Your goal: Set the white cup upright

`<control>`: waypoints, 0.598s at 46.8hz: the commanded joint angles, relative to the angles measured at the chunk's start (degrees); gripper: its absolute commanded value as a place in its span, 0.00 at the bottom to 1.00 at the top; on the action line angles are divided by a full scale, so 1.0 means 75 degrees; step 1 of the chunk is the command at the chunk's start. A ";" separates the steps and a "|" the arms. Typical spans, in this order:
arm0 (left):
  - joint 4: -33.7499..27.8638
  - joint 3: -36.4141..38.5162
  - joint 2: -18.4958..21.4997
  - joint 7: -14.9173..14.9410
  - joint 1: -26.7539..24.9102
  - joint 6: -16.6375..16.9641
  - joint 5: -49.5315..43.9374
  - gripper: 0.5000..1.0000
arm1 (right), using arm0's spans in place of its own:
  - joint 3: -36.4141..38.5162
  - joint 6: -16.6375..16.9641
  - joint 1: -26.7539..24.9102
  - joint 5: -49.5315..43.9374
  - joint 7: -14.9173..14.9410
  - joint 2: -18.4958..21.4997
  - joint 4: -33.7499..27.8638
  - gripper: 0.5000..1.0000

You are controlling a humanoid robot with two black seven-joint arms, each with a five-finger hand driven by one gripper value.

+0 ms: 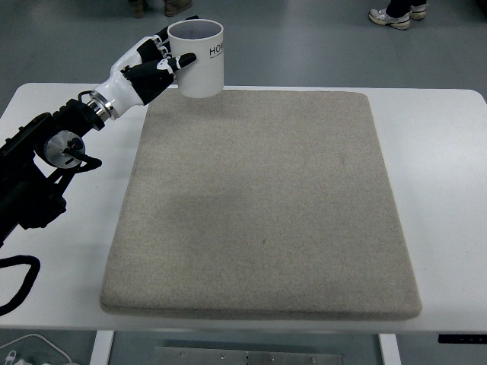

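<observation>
Landmark: beige felt mat (262, 201) covering the white table (445, 190).
Left hand (148, 65): gripping the white mug (198, 58), fingers wrapping its left side.
Mug position: hanging above the mat's far-left corner.
Mug axis: standing near vertical, mouth up, so lowering is probably all that is remaining.
Right hand: showing nowhere.

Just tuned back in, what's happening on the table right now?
The left hand is gripping the white cup and holding it upright, mouth up, at the far left corner of the beige mat on the white table. The cup's base is well clear of the mat. The hand has not let go. The right arm is out of view. Someone's shoes show on the floor beyond the table.
</observation>
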 commanded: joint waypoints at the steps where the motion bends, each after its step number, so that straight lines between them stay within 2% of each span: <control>1: 0.0031 0.0041 0.0057 -0.0404 0.0118 0.0001 0.0056 0.05 | 0.0002 -0.0001 0.0000 -0.0001 -0.0001 0.0000 0.0000 0.86; 9: 0.0148 0.0181 0.0069 -0.1412 0.0154 0.0001 0.0173 0.06 | 0.0002 -0.0001 0.0000 -0.0001 -0.0001 0.0000 0.0000 0.86; 20: 0.0323 0.0557 0.0045 -0.2912 0.0235 0.0001 0.1075 0.07 | -0.0010 -0.0001 0.0000 -0.0001 -0.0001 0.0000 0.0000 0.86; 24: 0.0382 0.0568 0.0057 -0.3182 0.0388 0.0001 0.1087 0.07 | -0.0010 -0.0001 0.0000 -0.0001 -0.0001 0.0000 0.0000 0.86; 28: 0.0511 0.0568 0.0057 -0.3197 0.0458 0.0001 0.1099 0.08 | -0.0010 0.0011 0.0000 -0.0001 -0.0001 0.0000 0.0000 0.86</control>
